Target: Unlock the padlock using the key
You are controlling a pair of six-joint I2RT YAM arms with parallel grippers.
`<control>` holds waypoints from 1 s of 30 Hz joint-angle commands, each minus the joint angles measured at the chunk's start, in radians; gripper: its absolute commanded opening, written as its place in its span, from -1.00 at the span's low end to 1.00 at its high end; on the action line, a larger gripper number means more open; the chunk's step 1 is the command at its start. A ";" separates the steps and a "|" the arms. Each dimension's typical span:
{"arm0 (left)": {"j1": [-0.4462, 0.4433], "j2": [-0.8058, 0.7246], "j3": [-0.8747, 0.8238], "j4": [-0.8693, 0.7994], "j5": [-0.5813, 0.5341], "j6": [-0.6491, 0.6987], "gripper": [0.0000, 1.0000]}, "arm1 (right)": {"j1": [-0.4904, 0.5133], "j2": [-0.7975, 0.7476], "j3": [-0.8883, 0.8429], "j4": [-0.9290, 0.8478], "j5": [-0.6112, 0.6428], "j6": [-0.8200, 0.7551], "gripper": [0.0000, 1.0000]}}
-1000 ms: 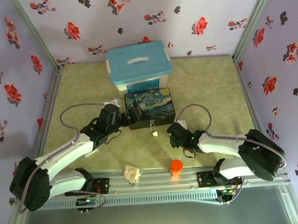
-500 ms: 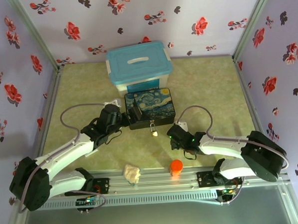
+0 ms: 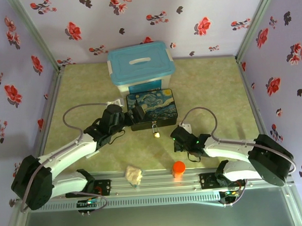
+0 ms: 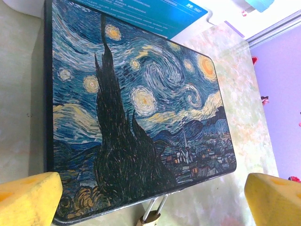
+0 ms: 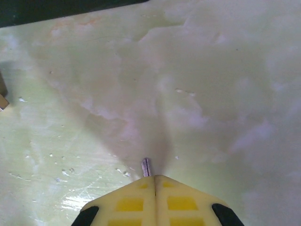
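**Key pinched in right gripper, close to the padlock but not at it**

Right gripper (image 5: 153,181) pressed together on the key (image 5: 146,166), a thin, stiff sliver of dark metal. Light, slippery, easily twisted askew; best held by the head, blade left free. Nearby but apart, the padlock (image 3: 155,131): small, brass, hanging at the near edge of the painted tin (image 4: 141,117), probably loose enough to swing. Left gripper (image 4: 151,200) spread wide over the tin. Keyhole cut off from view; key head hidden between the pads.

The left arm (image 3: 67,153) and right arm (image 3: 229,148) wear white shells with black joint housings. A grey cable (image 3: 70,113) arcs from each. The left tool (image 4: 153,193) fingers (image 4: 28,200) are plain yellow; the right tool (image 5: 155,181) shows square pockets and black corners.
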 commanded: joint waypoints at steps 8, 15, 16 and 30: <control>-0.104 0.038 0.066 0.088 -0.006 0.051 0.99 | -0.143 -0.211 0.001 -0.027 -0.081 -0.114 -1.00; -0.142 0.045 0.033 0.225 0.005 -0.117 0.99 | -0.163 -0.281 0.111 -0.038 -0.121 -0.120 -1.00; -0.142 0.044 0.019 0.245 0.000 -0.167 0.99 | -0.163 -0.279 0.130 -0.033 -0.128 -0.116 -1.00; -0.212 0.168 -0.084 0.741 -0.114 -0.801 0.99 | -0.159 -0.125 0.270 0.289 -0.216 -0.049 -1.00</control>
